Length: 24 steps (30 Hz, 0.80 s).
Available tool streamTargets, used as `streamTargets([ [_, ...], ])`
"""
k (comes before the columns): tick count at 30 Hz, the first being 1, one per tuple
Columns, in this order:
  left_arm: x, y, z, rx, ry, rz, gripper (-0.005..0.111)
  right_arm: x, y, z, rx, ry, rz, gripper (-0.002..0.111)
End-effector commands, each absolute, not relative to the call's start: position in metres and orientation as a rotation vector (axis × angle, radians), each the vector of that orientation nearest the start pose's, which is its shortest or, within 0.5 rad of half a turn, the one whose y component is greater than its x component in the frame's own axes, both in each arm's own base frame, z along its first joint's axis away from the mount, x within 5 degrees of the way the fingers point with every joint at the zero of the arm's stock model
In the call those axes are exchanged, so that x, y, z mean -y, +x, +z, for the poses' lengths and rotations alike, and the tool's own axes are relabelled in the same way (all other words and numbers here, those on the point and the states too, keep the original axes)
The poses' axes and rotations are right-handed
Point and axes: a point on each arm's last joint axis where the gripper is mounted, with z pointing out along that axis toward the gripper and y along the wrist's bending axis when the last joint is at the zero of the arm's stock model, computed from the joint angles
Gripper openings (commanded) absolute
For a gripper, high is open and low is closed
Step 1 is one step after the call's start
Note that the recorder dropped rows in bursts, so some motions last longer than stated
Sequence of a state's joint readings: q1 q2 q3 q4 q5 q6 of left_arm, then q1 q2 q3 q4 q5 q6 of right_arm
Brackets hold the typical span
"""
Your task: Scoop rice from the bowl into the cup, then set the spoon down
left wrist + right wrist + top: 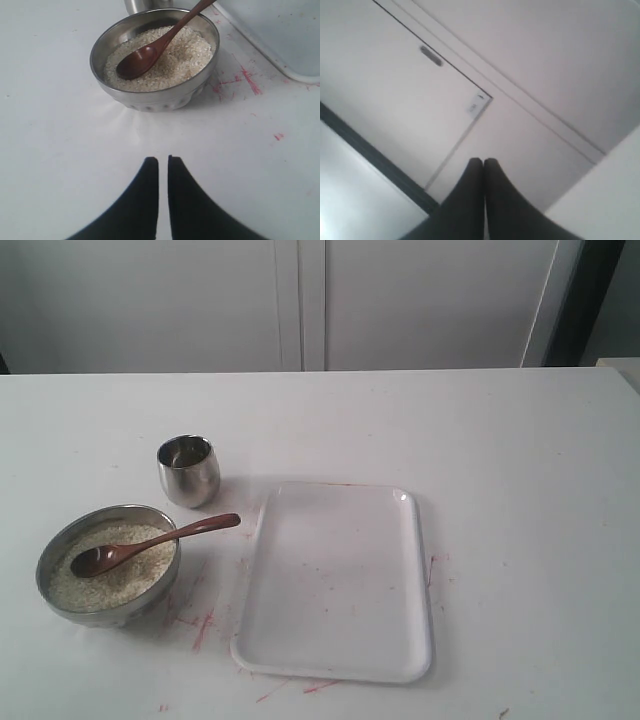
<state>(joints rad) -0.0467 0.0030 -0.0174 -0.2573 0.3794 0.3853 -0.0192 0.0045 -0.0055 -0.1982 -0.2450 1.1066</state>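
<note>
White table (520,440) is seen before pale cabinet doors. Toward its left edge the spoon (150,545) is laid in the rice (140,570) of the bowl (45,560). The cup (188,472) is placed just beside, toward the far edge. No rice is seen in it, so every step seems left. Left gripper (163,165) is part open and empty, and right gripper (483,162) is closed on nothing.

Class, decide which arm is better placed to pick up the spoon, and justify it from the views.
Left. The left gripper faces the bowl and spoon just ahead; the right gripper points at a cabinet door, with neither in its view.
</note>
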Motion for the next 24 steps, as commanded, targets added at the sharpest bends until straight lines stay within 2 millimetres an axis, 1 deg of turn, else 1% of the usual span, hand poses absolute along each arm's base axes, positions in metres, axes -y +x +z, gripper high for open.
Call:
streamTargets([
  [1, 0.012, 0.052, 0.184, -1.823, 0.244, -0.03, 0.014, -0.009, 0.038, 0.26, -0.898, 0.365, 0.956, 0.0],
  [3, 0.012, 0.052, 0.184, -1.823, 0.244, -0.03, 0.014, -0.01, 0.032, 0.268, -0.824, 0.317, 0.978, 0.0],
  [8, 0.012, 0.052, 0.184, -1.823, 0.244, -0.03, 0.014, -0.013, 0.017, 0.306, -0.737, 0.221, 0.96, 0.0],
  [11, 0.012, 0.052, 0.184, -1.823, 0.244, -0.03, 0.014, -0.015, 0.005, 0.335, -0.749, 0.153, 0.875, 0.0],
  [15, 0.012, 0.052, 0.184, -1.823, 0.244, -0.03, 0.014, -0.015, -0.018, 0.375, -0.77, 0.066, 0.691, 0.0],
  [17, 0.012, 0.052, 0.184, -1.823, 0.244, -0.03, 0.014, -0.009, -0.031, 0.393, -0.78, 0.111, 0.634, 0.0],
  [21, 0.012, 0.052, 0.184, -1.823, 0.244, -0.03, 0.014, 0.007, -0.06, 0.422, -0.791, 0.231, 0.561, 0.0],
  [24, 0.012, 0.052, 0.184, -1.823, 0.244, -0.03, 0.014, 0.018, -0.083, 0.438, -0.799, 0.28, 0.474, 0.0],
])
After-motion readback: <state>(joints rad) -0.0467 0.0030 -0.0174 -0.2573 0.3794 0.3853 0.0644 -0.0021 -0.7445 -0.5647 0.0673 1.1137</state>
